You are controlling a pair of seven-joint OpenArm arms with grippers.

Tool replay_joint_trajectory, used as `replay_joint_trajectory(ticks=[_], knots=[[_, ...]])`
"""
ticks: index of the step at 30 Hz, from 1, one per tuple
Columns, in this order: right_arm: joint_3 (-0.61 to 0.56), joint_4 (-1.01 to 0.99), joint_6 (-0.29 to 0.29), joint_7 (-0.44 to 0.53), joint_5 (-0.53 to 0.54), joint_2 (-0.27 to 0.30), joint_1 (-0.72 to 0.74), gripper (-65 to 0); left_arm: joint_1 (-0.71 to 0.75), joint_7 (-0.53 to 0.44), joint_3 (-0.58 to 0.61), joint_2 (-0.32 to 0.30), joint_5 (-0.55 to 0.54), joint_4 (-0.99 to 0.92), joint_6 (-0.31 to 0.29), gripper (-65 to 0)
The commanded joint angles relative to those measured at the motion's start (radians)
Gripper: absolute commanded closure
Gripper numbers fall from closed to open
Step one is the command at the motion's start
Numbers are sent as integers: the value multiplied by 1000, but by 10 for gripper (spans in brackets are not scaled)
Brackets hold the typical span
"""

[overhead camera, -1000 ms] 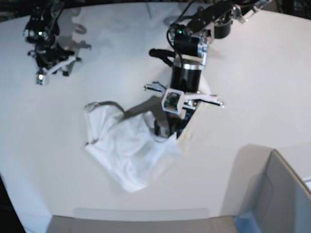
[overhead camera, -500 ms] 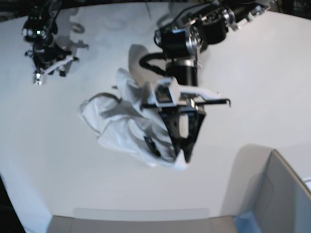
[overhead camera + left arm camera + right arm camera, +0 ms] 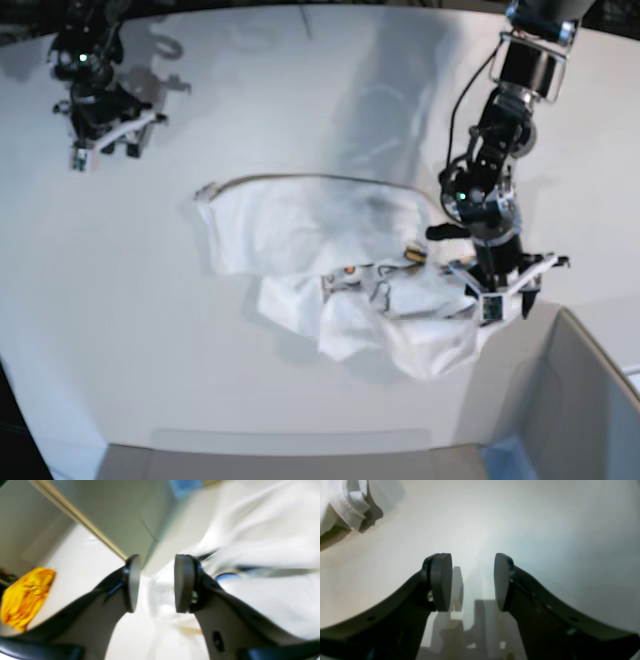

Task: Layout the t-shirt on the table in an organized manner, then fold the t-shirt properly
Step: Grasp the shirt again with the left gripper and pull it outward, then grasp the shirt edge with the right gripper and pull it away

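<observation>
Since half a second ago the left gripper (image 3: 497,300) has swung toward the grey box (image 3: 590,400), dragging the shirt (image 3: 330,260) wider across the tabletop (image 3: 300,120). Its jaws stand apart and look empty, so a crumpled hem by the box may stay bunched. The right gripper (image 3: 472,582) hangs part-open, well clear.

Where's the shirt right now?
In the base view the shirt lies rumpled mid-table, its right edge under the left end effector, near the grey box.

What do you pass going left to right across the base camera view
Right end effector over the table, then the t-shirt, then the left end effector at the shirt's right edge, then the grey box in the corner.
</observation>
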Motion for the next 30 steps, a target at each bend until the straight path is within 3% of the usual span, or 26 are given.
replay_joint_trajectory(ticks=[1, 6, 15, 22, 27, 30], knots=[[1, 19, 2, 22, 4, 9, 6, -277, -13, -33, -8, -12, 29, 29, 18, -261], [-3, 43, 4, 24, 4, 9, 19, -277, 74, -33, -8, -12, 29, 130, 18, -279], [-152, 51, 4, 22, 4, 58, 180, -277, 241, -33, -6, -10, 29, 357, 16, -280], [-243, -176, 4, 21, 6, 59, 374, -277, 334, -33, -8, -12, 35, 383, 16, -280], [-336, -248, 4, 22, 11, 59, 427, -277, 372, -33, -14, -10, 35, 397, 16, -280], [-375, -271, 4, 22, 80, 61, 451, -277, 381, -33, -11, -7, 35, 399, 16, -280]])
